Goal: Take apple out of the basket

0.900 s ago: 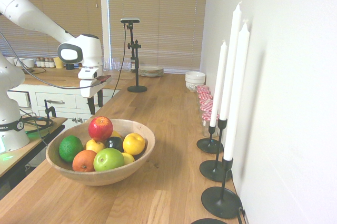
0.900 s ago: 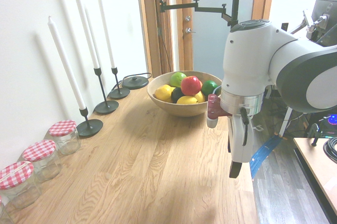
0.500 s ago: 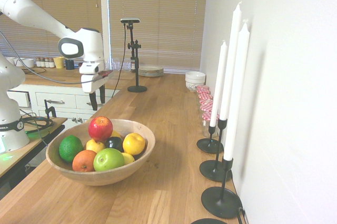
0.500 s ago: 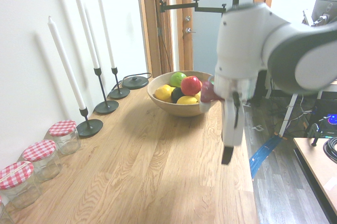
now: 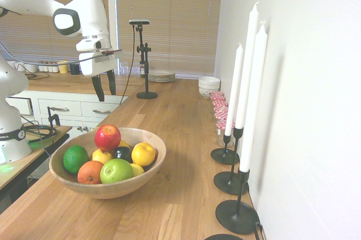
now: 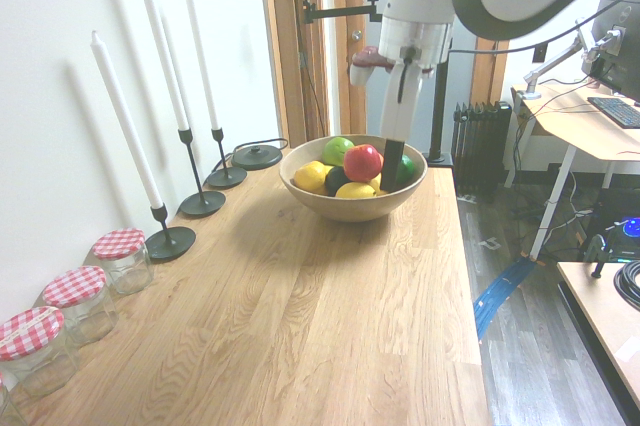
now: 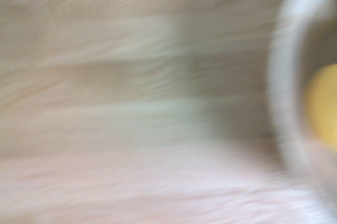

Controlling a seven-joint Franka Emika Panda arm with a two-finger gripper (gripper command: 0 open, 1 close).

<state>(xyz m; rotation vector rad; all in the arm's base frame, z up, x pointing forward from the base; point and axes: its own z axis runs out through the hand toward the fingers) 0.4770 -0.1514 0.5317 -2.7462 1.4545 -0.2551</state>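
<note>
One red apple (image 5: 107,137) is seen riding highest on the fruit pile, toward the arm's side of the basket (image 5: 142,175). Skin glossy and taut, with a faint yellowish patch; judged firm, moderately heavy for its size, and slippery under hard pads. A hold across the widest part, from above, is judged safest; too much squeeze would likely bruise it, too little could let it roll out.

Neighbours are packed close: a small yellow-red fruit (image 5: 102,155) and a dark fruit (image 5: 122,153) touch it from below, an orange-yellow citrus (image 5: 143,154) sits just beside, a lime (image 5: 75,159), an orange (image 5: 90,172) and a green apple (image 5: 116,170) lie nearer the camera.

Basket: wide, shallow, turned pale wood, smooth rim, resting on a grained wooden counter (image 5: 175,138).

Gripper (image 5: 104,86) hangs well above the counter beyond the bowl, fingers spread apart, nothing held. Wrist view is motion-blurred; only wood grain, a bowl rim (image 7: 279,92) and a yellow fruit are made out.
</note>
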